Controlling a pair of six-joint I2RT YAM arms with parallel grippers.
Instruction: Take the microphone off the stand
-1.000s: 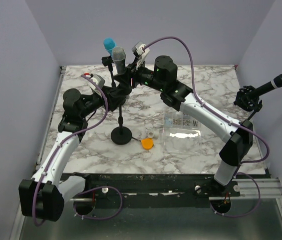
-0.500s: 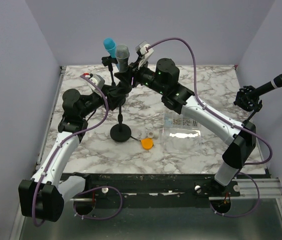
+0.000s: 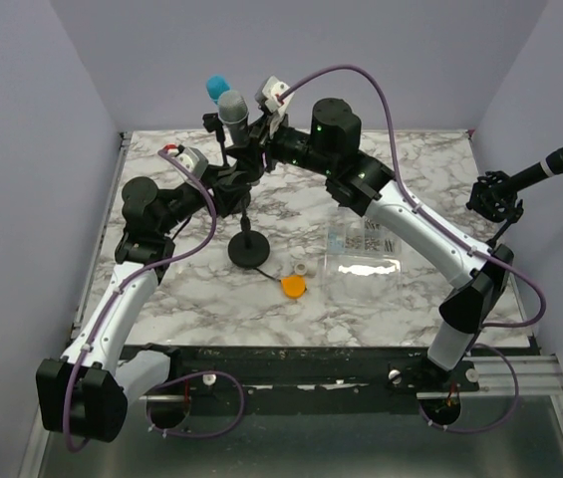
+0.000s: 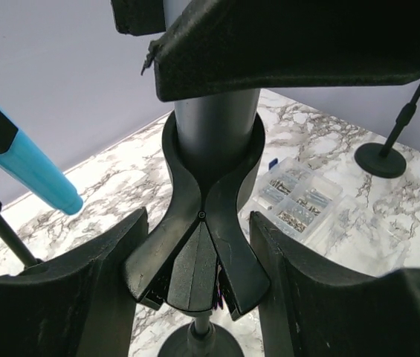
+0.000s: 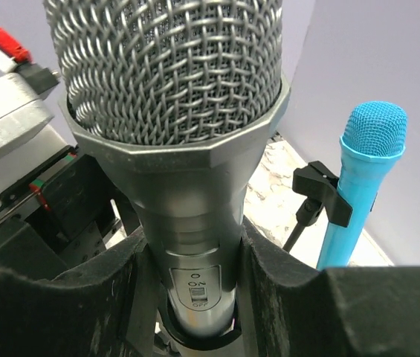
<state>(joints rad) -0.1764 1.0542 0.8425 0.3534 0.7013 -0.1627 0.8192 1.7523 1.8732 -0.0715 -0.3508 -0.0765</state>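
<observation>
The grey microphone [image 3: 231,106] sits head-up in the black clip [image 3: 238,171] of a stand with a round base [image 3: 249,249]. My right gripper [image 3: 252,145] is shut on the microphone's body below the mesh head [image 5: 169,67]; both pads press its sides by the on/off switch [image 5: 195,286]. My left gripper [image 3: 227,189] is shut on the clip [image 4: 206,230], one finger [image 4: 76,297] on each side. The microphone's body [image 4: 213,123] still sits in the clip's ring. The stand's pole and base [image 4: 198,346] show below.
A blue microphone [image 3: 218,88] stands on its own stand just behind; it also shows in the right wrist view [image 5: 366,171]. A black microphone [image 3: 558,159] on a stand is at the right edge. A clear box of screws [image 3: 363,249], an orange cap [image 3: 293,286] and a small white piece [image 3: 305,270] lie mid-table.
The right arm has risen and swung left with the grey microphone's head. The stand's base has shifted toward the far side. Both grippers kept their holds.
</observation>
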